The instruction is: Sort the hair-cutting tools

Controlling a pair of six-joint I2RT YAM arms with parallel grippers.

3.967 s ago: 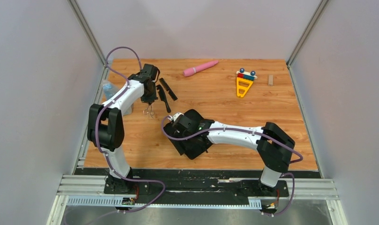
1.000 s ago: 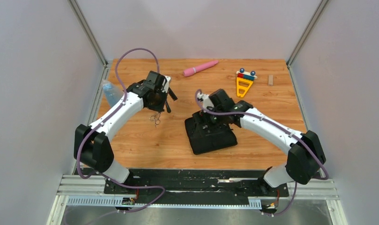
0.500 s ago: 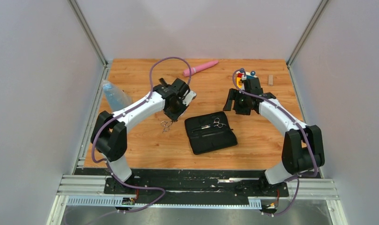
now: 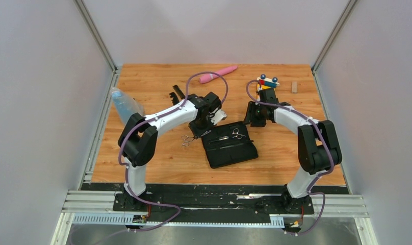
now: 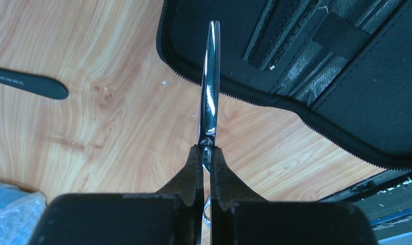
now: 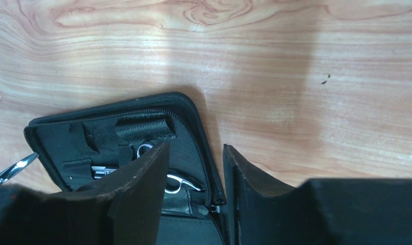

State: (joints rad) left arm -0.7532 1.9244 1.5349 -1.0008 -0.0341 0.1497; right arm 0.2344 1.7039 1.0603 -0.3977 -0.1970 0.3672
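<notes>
My left gripper [image 4: 196, 131] is shut on a pair of silver scissors [image 4: 187, 139], held just above the wood at the left edge of the open black zip case [image 4: 229, 151]. In the left wrist view the blade [image 5: 210, 92] points at the case [image 5: 321, 66] from between my gripper's [image 5: 207, 149] closed fingers. A second pair of scissors [image 4: 237, 135] lies inside the case. My right gripper [image 4: 254, 115] is open and empty behind the case's right corner; its wrist view shows the case [image 6: 112, 138] and the scissors in it [image 6: 179, 182]. The two black combs [image 4: 175, 93] lie behind my left arm, partly hidden.
A pink wand [image 4: 217, 74] lies at the back. A yellow toy [image 4: 265, 90] and a small wooden block [image 4: 294, 87] are at the back right. A clear plastic bottle [image 4: 123, 104] lies at the left edge. One black comb's end [image 5: 28, 82] shows on the wood.
My left gripper carried the scissors right to the case's left edge. My right gripper left the case, which now lies open with scissors in it, and drew back to the right.
</notes>
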